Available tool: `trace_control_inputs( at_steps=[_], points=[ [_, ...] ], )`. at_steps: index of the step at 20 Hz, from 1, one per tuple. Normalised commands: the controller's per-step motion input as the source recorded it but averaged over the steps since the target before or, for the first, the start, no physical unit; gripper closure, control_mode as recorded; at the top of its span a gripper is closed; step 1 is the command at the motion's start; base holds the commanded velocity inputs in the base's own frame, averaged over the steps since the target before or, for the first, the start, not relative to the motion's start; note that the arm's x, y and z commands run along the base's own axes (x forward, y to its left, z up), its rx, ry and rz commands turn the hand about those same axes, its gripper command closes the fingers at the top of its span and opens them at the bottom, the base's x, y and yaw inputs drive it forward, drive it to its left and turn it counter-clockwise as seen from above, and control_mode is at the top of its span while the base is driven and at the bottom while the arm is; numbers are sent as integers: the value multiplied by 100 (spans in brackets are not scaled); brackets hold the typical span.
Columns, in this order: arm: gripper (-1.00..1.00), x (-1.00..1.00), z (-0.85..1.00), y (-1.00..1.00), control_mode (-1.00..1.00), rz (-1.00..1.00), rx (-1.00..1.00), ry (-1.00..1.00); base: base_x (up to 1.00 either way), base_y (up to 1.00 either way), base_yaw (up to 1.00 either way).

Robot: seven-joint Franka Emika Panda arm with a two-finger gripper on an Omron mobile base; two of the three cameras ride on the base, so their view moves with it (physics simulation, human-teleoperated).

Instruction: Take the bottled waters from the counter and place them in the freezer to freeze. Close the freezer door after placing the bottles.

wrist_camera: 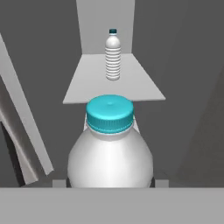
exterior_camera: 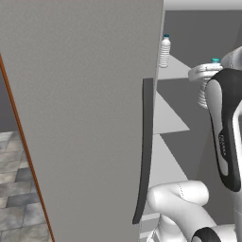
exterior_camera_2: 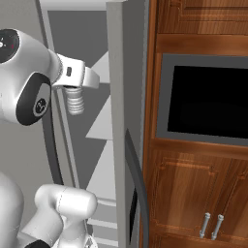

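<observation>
No legible brand or label text on either bottle from where we look; the black patch on the arm carries small white lettering, too small to read.

We have the gripper [exterior_camera: 206,74] clamped on one bottled water [wrist_camera: 110,151], ribbed opaque white plastic with a smooth dome shoulder and a knurled teal cap. In the right base view its ribbed body hangs below the white hand, in front of the open freezer [exterior_camera_2: 82,43]. The fingers are visible on either side of the bottle in the hand view.

The second bottle [exterior_camera: 164,51] stands upright on an upper freezer shelf [wrist_camera: 78,87], a flat pale-grey slab, well beyond the held one. It has the same ribbing and a darker teal cap.

The freezer door [exterior_camera: 80,118] is open: a matte grey flat panel with a long dark curved bar handle [exterior_camera: 145,151].

To the right sit a black glass wall oven [exterior_camera_2: 208,99] and glossy brown wood cabinets [exterior_camera_2: 193,193] with two short metal pulls.
</observation>
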Motion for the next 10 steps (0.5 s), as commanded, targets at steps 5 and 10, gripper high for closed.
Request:
trace_control_inputs(
  at_steps=[5, 10],
  points=[
    [100, 42, 0, -13, -100, 0, 0, 0, 0, 0, 0],
    [100, 42, 7, -8, -100, 0, 0, 0, 0, 0, 0]
  ],
)
